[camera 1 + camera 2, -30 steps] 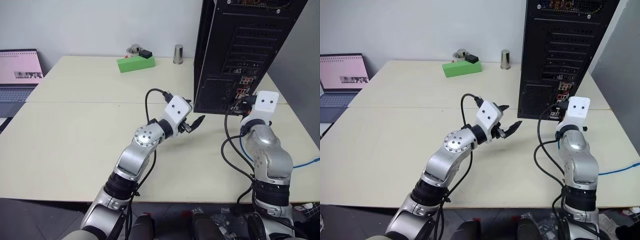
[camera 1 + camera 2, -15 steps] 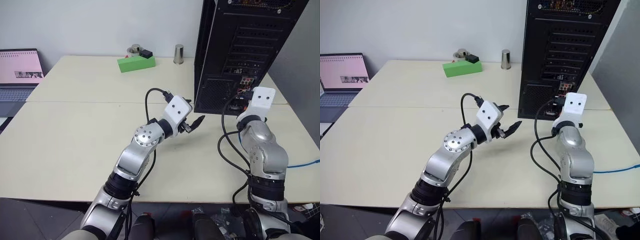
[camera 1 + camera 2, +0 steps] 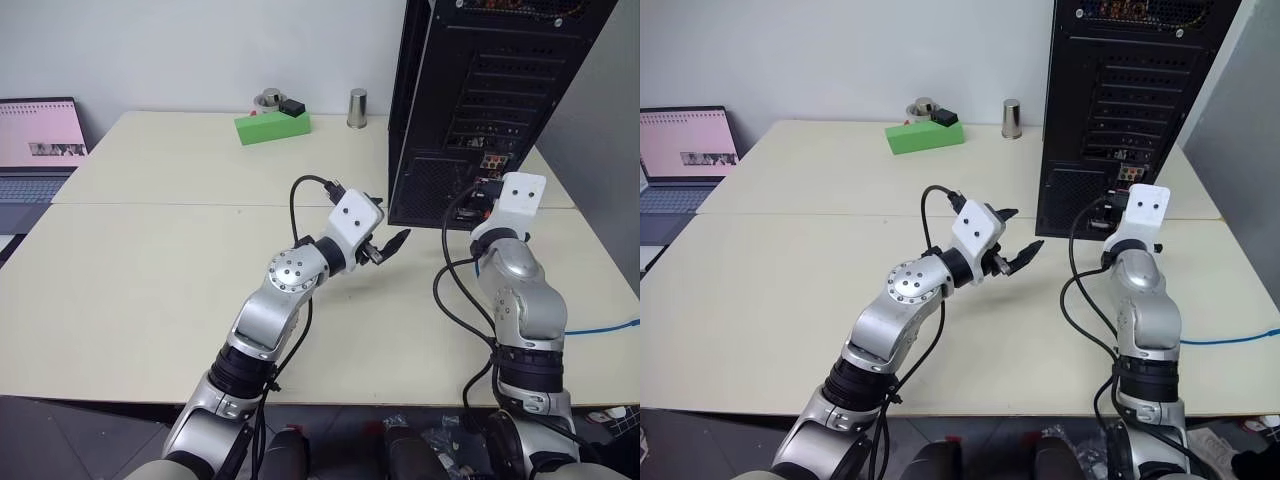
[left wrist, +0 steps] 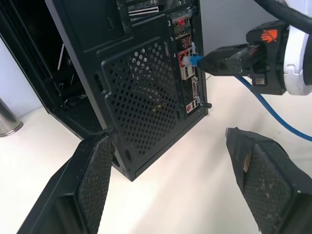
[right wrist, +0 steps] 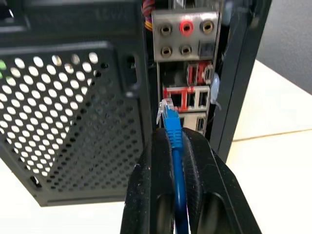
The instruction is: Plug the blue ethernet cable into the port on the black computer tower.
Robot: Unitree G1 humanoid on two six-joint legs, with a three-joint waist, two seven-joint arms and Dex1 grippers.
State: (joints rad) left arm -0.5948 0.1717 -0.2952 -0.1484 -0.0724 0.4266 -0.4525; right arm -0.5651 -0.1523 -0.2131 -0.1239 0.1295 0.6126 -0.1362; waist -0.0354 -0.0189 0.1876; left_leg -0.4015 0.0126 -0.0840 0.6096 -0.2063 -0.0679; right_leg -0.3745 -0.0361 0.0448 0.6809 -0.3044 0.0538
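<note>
Pale cream table, white wall behind. Nearest the camera, left gripper hangs over the table's middle, level, aimed toward the tower's base; fingers spread wide, nothing between them. Its wrist view shows both textured black fingers far apart with bare tabletop between.

Right gripper sits further on, just in front of the black computer tower, clenched on the blue ethernet cable. Cable runs up between the two pressed fingers; clear plug sticks out past the tips, just in front of the red-framed ports on the tower's rear panel. Cannot tell whether the plug touches a port. Slack of the cable trails off the table's right edge.

Tower stands upright at the table's far right, rear face toward the robot, perforated vent grille low down, slot covers above.

Far side of table: green box with a small black item on top, a metal cup near the tower. Open laptop at far left, off the table
</note>
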